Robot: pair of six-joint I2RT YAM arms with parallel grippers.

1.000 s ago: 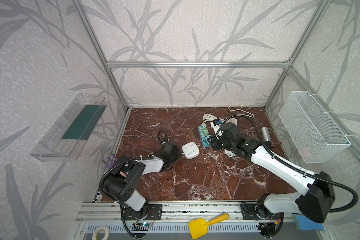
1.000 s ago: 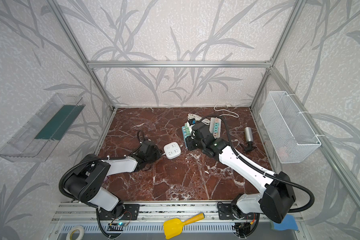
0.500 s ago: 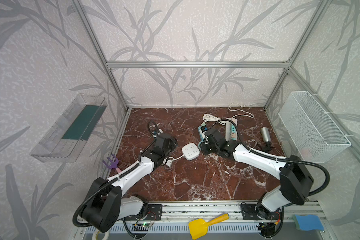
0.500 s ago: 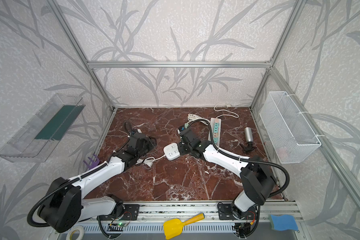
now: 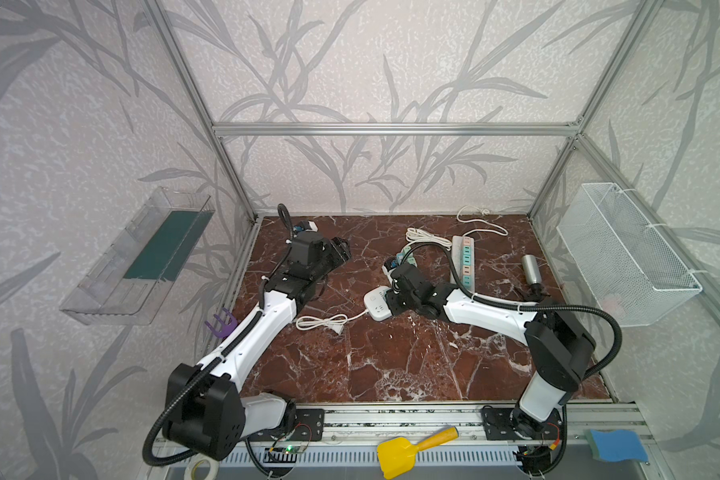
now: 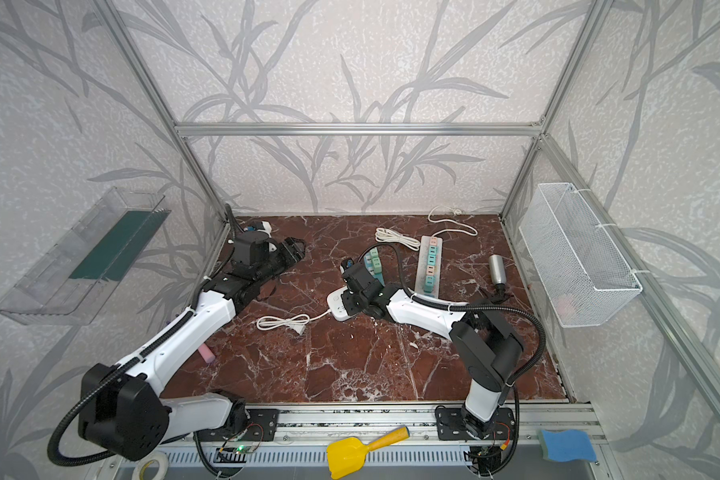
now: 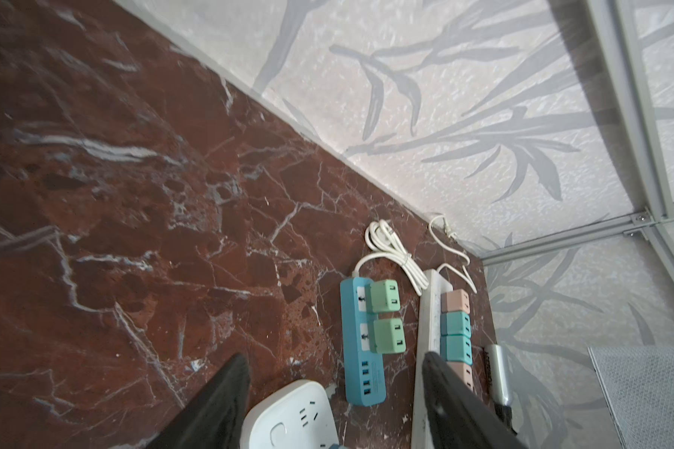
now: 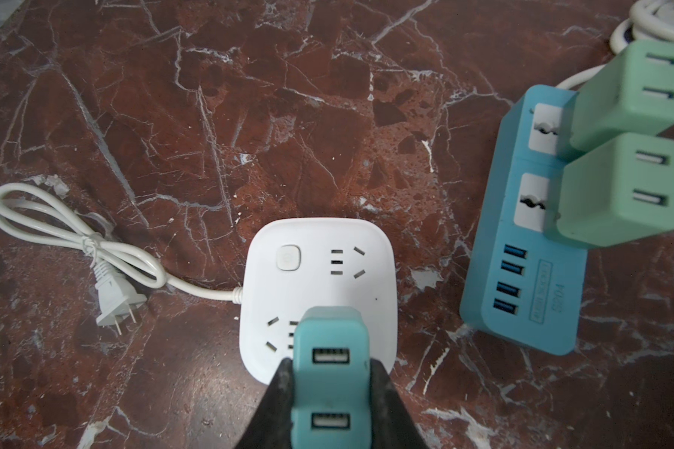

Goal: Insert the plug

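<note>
Over the white socket point(image 8: 316, 248), the right gripper point(image 8: 329, 367) clamps the teal plug point(image 8: 329, 334) (whether its prongs are seated, I cannot tell). Left gripper point(image 7: 333, 361) hangs spread and empty, well apart.

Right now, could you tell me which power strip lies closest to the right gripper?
The square white power strip: the right gripper, shut on the teal USB adapter, hangs over it; the blue strip and long white strip lie farther off.

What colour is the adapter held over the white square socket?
Teal USB adapter, clearest in right wrist view.
</note>
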